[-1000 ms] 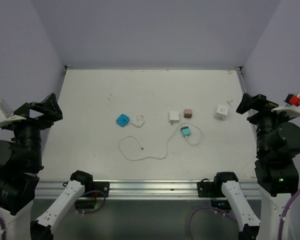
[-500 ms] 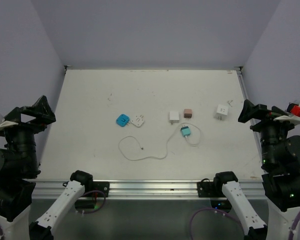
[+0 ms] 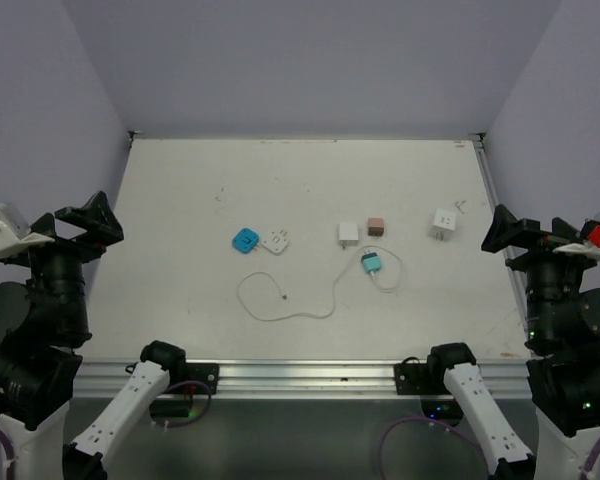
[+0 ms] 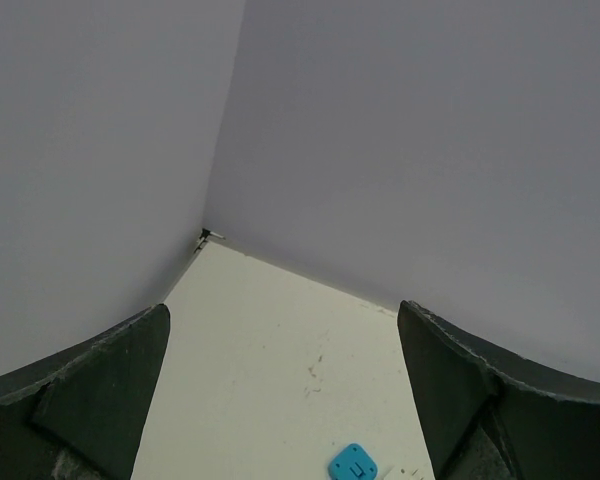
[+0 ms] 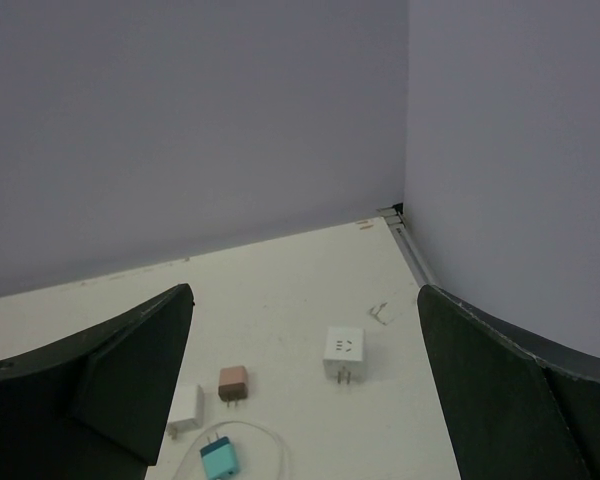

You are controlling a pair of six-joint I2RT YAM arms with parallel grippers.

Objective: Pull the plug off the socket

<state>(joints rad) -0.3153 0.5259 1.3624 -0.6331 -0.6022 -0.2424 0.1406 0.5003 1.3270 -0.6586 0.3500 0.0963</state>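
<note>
Even, soft lighting; sharp frames, faint shadows.

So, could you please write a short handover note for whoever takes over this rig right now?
Left gripper: open, empty, held high at the table's left edge.
Right gripper: open, empty, high at the right edge.
Blue block and white block lie touching, seemingly the plugged pair. To their right: white charger, brown charger, white cube, teal plug on a white cable.
Done: nothing. Left: grip both blocks, pull apart.
</note>
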